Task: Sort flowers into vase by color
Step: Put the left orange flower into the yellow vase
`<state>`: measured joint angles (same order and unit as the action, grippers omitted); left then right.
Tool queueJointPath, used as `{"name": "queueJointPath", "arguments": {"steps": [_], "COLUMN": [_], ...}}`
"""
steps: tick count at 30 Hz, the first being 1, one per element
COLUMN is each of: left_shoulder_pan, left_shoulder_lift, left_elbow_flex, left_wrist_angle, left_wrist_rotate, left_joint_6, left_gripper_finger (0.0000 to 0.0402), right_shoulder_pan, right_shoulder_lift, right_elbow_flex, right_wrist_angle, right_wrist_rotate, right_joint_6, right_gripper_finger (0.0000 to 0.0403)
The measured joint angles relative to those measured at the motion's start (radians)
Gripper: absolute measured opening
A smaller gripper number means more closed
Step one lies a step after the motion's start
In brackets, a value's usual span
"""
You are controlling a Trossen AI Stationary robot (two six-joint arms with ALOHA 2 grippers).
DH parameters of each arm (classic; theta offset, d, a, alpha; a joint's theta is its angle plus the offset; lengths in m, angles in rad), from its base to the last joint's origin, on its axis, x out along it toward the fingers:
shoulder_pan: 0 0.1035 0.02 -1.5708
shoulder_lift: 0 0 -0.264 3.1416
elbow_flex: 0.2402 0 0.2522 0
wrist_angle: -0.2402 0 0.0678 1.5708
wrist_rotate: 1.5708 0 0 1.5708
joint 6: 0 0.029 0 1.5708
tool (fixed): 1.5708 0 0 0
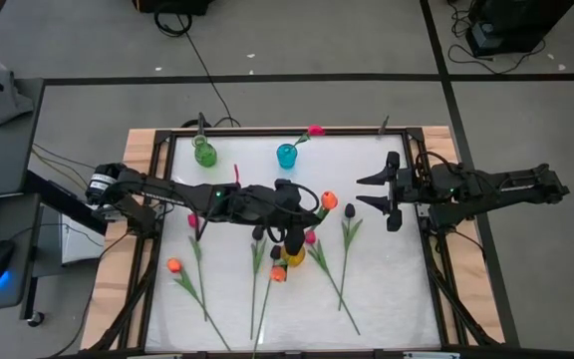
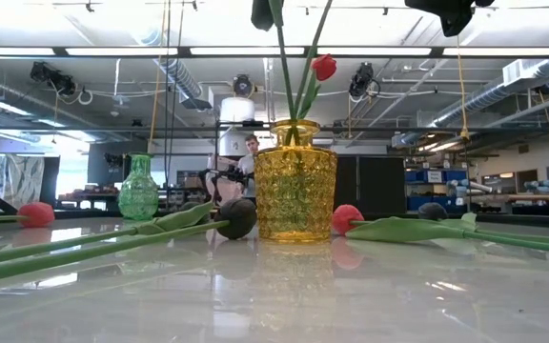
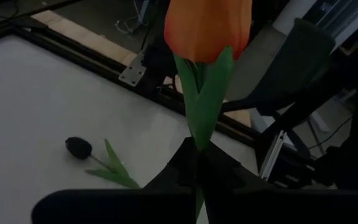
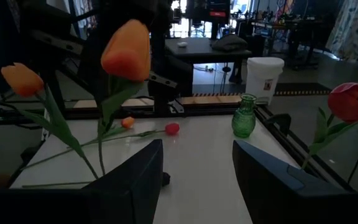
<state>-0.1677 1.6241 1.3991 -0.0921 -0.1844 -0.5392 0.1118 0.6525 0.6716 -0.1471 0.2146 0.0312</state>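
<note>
My left gripper (image 1: 302, 205) hangs over the middle of the table, just beyond a yellow vase (image 1: 294, 255), and is shut on an orange tulip (image 3: 207, 25). Stems rise from the yellow vase (image 2: 294, 191). A green vase (image 1: 204, 153) and a blue vase (image 1: 286, 155) holding a pink flower (image 1: 315, 131) stand at the far edge. Several tulips lie flat on the table, among them an orange one (image 1: 174, 265) and a black one (image 1: 349, 210). My right gripper (image 1: 363, 192) waits open at the right, above the table. My left gripper pinches the orange tulip's green stem (image 3: 197, 140) between its two fingers, a little below the bud where the leaf narrows. The bud (image 1: 327, 200) stands clear above the fingers, lifted off the table. A bit of the stem shows below the hold.
Dark frame rails (image 1: 167, 160) run round the white table top, with wooden borders outside them. The flowers lying loose take up the near middle and left. A person (image 2: 252, 152) sits in the room beyond the far edge. There is bare table at the near right (image 1: 397, 289).
</note>
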Motion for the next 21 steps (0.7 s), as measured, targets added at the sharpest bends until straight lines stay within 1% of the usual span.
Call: {"name": "queueJointPath", "arguments": {"steps": [8,13,21], "left_shoulder_pan": [0.0,0.002,0.003], "left_shoulder_lift": [0.0,0.0,0.0], "left_elbow_flex": [0.0,0.0,0.0], "left_wrist_angle": [-0.061,-0.053,-0.054], "left_wrist_rotate": [-0.005,-0.007,-0.013], "left_joint_6": [0.013,0.06,0.082], "left_gripper_finger": [0.0014,0.0014,0.0014], "right_shoulder_pan": [0.0,0.0,0.0], "right_shoulder_lift": [0.0,0.0,0.0], "right_elbow_flex": [0.0,0.0,0.0], "right_wrist_angle": [0.0,0.0,0.0], "right_wrist_rotate": [0.0,0.0,0.0], "right_joint_6": [0.0,0.0,0.0], "right_gripper_finger": [0.0203,0.0203,0.0203]}}
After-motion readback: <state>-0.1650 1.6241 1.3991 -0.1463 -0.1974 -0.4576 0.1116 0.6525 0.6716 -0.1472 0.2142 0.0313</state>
